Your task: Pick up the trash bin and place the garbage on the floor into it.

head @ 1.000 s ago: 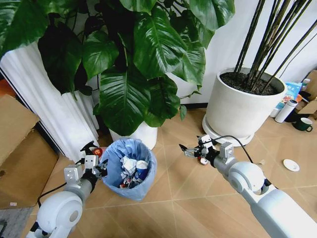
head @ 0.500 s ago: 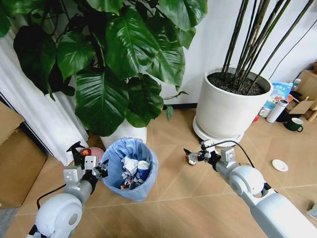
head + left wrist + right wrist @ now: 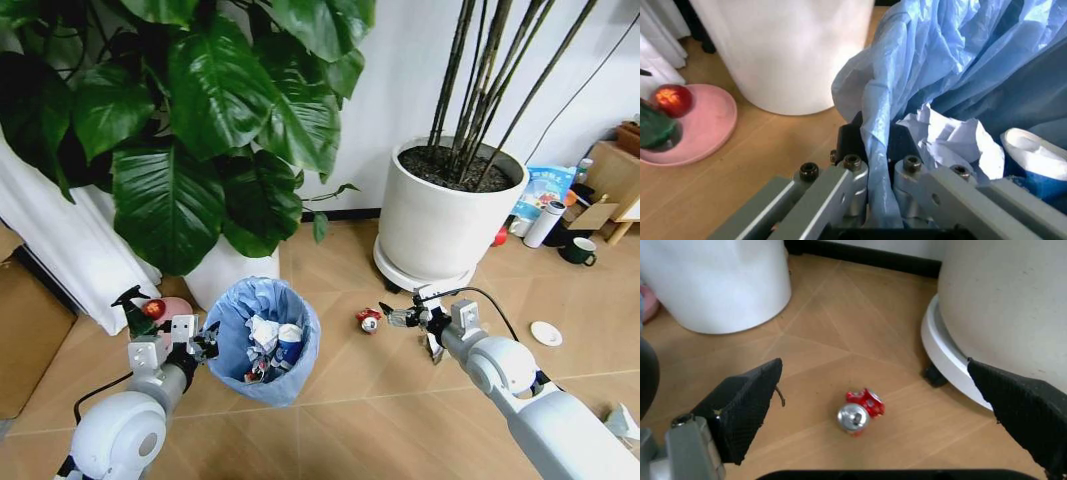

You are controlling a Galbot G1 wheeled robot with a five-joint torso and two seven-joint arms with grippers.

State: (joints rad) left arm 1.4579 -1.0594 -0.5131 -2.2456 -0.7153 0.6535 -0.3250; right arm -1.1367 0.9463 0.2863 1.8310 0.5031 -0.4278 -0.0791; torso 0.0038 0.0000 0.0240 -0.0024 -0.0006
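While the right gripper (image 3: pixel 400 318) hangs with its fingers spread wide and nothing between them, the crushed red can (image 3: pixel 367 320) lies on the floor (image 3: pixel 340 390) just ahead of the fingertips; a second ago it sat right at the jaws, so it has likely slipped or been let go and probably needs picking up again. From the right wrist view the can (image 3: pixel 858 411) rests centred between the two open pads, near the big white planter (image 3: pixel 440 215). Off to the left, the left gripper (image 3: pixel 870 165) is clamped on the blue-lined rim of the trash bin (image 3: pixel 262 338), which already holds crumpled paper and cans.
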